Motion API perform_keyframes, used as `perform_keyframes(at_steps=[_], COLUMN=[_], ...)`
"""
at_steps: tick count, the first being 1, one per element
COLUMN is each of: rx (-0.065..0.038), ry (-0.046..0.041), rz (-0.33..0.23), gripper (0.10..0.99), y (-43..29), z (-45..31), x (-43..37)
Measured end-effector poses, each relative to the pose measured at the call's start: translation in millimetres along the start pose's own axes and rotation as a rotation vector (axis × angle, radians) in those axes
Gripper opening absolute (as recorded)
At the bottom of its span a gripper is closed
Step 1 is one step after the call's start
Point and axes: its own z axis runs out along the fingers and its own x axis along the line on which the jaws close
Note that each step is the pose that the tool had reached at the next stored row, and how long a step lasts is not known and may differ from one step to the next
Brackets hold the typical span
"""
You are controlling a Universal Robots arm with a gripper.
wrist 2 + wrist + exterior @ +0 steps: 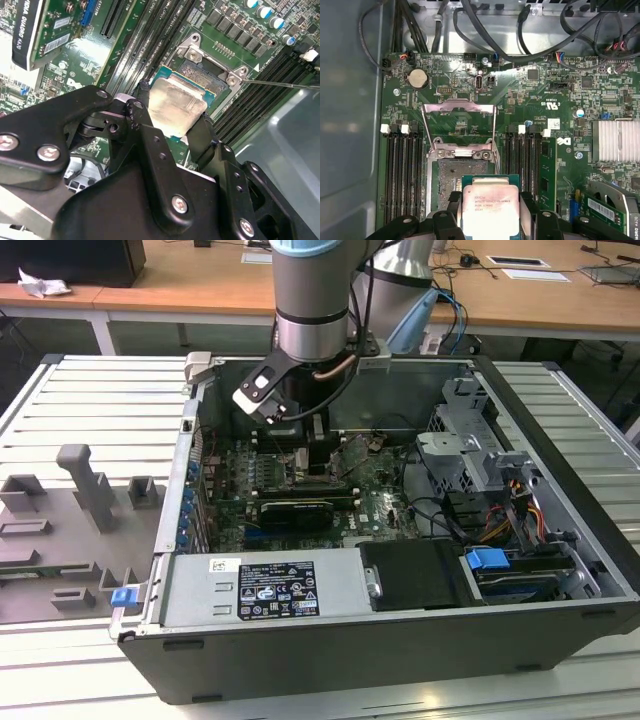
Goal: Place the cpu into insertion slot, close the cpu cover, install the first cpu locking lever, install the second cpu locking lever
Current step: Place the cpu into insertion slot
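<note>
My gripper [490, 212] is shut on the cpu [490, 207], a flat square chip with a pale silver top on a green edge, gripped by two opposite sides. In the second wrist view the black fingers [143, 107] flank the cpu [175, 105], held just over the near part of the insertion slot [210, 75]. The insertion slot [452, 175] lies open, dark, with a silvery rim. The cpu cover [459, 106] is swung back past the slot's far side. In the exterior view the gripper [315, 455] reaches down to the green motherboard [375, 490] inside the case.
Long black memory slots [402, 170] run on both sides of the socket. A thin metal lever [285, 84] sticks out beside it. A black card [295, 510], cables [485, 30], a finned heatsink [617, 140], a drive cage [470, 440] and case walls [330, 650] crowd the board.
</note>
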Motion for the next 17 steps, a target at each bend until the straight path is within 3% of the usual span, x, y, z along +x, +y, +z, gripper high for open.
perform_keyframes(at_steps=[8,17], rx=[0.0,0.0], ry=[-0.0001,-0.0011], rz=[0.0,0.0], gripper=[0.541,0.541], y=[-1.2,-1.9], z=[6.6,19.7], x=[1.2,18.1])
